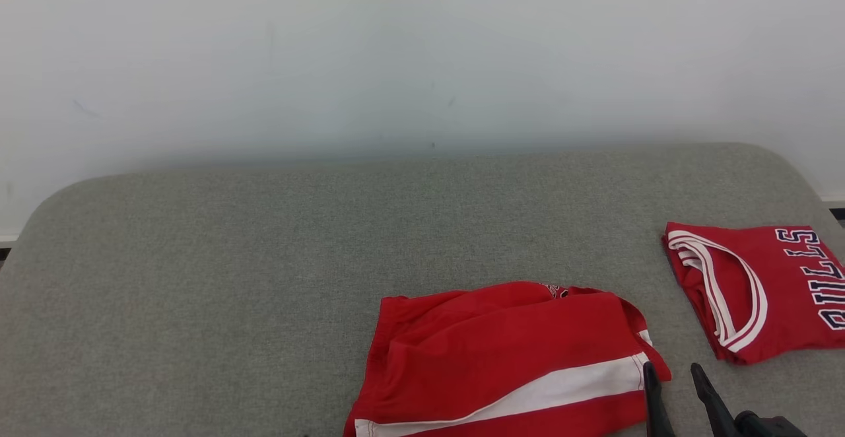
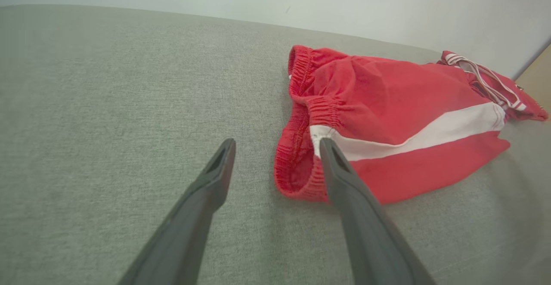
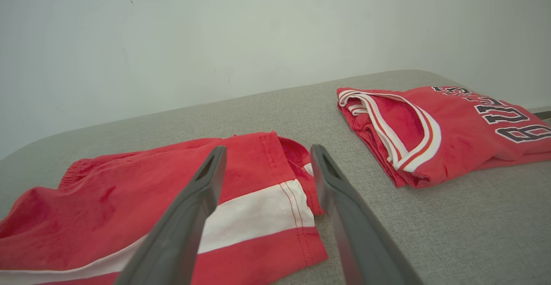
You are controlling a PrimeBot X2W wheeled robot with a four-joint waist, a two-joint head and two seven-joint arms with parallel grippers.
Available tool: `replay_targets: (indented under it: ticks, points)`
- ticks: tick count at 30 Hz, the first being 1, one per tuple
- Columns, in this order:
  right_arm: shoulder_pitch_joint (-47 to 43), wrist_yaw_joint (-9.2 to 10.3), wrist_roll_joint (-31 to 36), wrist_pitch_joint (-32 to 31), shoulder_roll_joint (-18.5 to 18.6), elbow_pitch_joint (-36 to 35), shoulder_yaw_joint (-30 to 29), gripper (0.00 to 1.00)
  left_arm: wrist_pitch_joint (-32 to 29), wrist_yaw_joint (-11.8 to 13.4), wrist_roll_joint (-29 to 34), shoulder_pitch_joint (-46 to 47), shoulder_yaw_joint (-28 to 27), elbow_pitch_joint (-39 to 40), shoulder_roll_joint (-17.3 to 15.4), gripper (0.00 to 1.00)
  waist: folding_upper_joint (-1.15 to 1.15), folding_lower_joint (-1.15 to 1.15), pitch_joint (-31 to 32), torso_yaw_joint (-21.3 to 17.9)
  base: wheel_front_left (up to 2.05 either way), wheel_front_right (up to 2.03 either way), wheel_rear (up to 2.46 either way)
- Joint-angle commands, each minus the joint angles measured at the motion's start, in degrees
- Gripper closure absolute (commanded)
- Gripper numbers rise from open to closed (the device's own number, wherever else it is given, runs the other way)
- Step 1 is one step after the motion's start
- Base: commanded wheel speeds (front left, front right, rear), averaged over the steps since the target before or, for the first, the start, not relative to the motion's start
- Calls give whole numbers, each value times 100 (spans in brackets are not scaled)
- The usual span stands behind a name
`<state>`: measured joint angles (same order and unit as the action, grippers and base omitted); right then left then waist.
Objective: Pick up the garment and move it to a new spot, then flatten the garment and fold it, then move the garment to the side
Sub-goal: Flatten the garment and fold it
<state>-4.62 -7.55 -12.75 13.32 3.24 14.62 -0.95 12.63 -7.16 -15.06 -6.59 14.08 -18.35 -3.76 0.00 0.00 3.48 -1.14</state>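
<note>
The garment, a pair of red shorts with a broad white stripe, lies loosely rumpled near the front edge of the grey padded table. My right gripper stands open just at the shorts' right hem, with nothing between its fingers. In the right wrist view the gripper straddles the hem corner of the shorts. In the left wrist view my left gripper is open at the elastic waistband end of the shorts, its right finger over the waistband edge and its left finger over bare table.
A folded red jersey with white trim and dark lettering lies at the table's right edge, also seen as the jersey beyond my right fingers. A pale wall stands behind the table. Open grey surface stretches left and back.
</note>
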Motion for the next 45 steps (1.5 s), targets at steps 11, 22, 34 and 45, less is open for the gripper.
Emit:
replay_targets:
  ticks: [11, 22, 34, 45]
  points:
    - [74, 15, 7, 32, -14, 41, 53, 0, -346, -34, -754, 812, 558, -860, -114, 0, 0, 0, -92, -293, 0, 0, 0]
    - [94, 15, -4, 10, -17, 68, 65, 0, -149, -35, -868, 992, 755, -1136, -248, 100, 0, 0, -123, -324, 0, 0, 0]
    - [627, 15, -143, -1167, 178, 668, 30, 0, 56, 54, -924, 1080, 726, -1185, -295, 100, 0, 0, -239, -349, 0, 0, 0]
    - [1392, 15, -467, -1692, 457, 1674, 586, 0, 80, 48, -937, 1166, 822, -1227, -298, 100, 0, 0, -336, -201, 0, 0, 0]
